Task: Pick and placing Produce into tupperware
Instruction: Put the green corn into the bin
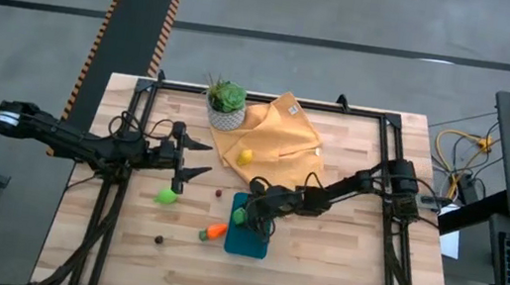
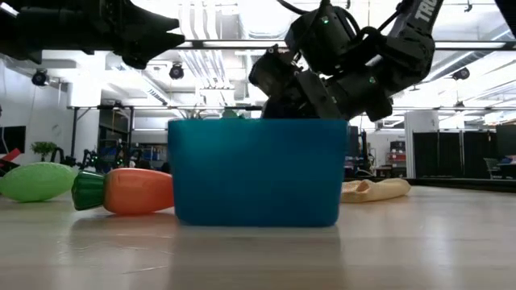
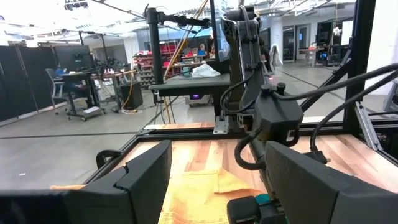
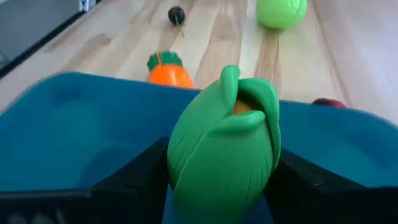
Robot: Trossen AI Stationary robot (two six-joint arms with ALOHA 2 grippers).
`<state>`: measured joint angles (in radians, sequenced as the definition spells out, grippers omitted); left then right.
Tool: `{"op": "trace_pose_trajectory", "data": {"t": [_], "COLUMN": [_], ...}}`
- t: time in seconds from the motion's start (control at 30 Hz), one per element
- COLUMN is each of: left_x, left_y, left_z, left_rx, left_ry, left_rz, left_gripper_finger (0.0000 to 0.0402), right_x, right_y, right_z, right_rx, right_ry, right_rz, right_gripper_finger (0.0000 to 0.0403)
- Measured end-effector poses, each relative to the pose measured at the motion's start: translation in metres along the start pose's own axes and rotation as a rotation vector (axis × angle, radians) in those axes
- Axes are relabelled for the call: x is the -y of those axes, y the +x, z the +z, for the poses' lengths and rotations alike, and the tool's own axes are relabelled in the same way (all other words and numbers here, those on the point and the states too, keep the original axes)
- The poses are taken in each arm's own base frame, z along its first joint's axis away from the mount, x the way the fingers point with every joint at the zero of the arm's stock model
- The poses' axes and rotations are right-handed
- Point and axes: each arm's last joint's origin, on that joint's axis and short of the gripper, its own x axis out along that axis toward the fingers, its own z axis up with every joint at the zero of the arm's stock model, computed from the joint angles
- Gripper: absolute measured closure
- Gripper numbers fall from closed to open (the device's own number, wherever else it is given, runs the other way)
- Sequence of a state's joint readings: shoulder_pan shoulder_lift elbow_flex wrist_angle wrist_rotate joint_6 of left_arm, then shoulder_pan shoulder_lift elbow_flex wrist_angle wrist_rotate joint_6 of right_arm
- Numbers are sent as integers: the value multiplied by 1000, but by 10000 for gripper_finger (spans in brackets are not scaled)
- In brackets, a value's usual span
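The teal tupperware (image 1: 249,237) stands on the wooden table. My right gripper (image 1: 243,215) reaches into its far left end, shut on a green husked corn toy (image 4: 224,149). In the low view this gripper's fingers reach down behind the tupperware's rim (image 2: 254,125). An orange carrot (image 1: 214,230) lies against the tupperware's left side. A lime green fruit (image 1: 167,195), a small red piece (image 1: 219,193) and a small dark piece (image 1: 159,240) lie on the table. A yellow fruit (image 1: 246,156) rests on the mustard cloth (image 1: 282,131). My left gripper (image 1: 205,158) waits open, left of the cloth. My right gripper pinches the green corn toy by its two sides (image 4: 180,155) between its two fingers (image 4: 140,177), across the toy's width. The toy is lowered into the tupperware (image 4: 74,130). Its pointed husk tip (image 4: 230,73) points away from the wrist.
A leafy plant in a white pot (image 1: 226,104) stands at the far edge beside the cloth. Black frame rails (image 1: 125,144) run along the table's left and right sides. Bare wood lies near and right of the tupperware (image 1: 338,264).
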<state>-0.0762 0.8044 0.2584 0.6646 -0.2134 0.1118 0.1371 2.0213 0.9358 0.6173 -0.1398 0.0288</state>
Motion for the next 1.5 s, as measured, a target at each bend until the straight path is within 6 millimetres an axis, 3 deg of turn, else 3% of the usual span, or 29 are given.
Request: {"op": "trace_pose_trajectory", "data": {"t": [0.4,1.1,1.33,1.5], "left_x": [0,0,0,0], "left_y": [0,0,0,0], "left_z": [0,0,0,0], "left_rx": [0,0,0,0], "left_ry": [0,-1,0,-1], "left_rz": [-1,-1,-2,-2], "left_gripper_finger": [157,157,157,157], "right_x": [-2,2,3,3], "right_y": [-12,-14,-14,-14], "right_z": [14,11,11,11], "right_rx": [16,-32,-36,-37], "right_ry": [-20,-134,-134,-133], "right_rz": [-10,-144,-181,-185], "right_gripper_finger": [205,204,168,163]}}
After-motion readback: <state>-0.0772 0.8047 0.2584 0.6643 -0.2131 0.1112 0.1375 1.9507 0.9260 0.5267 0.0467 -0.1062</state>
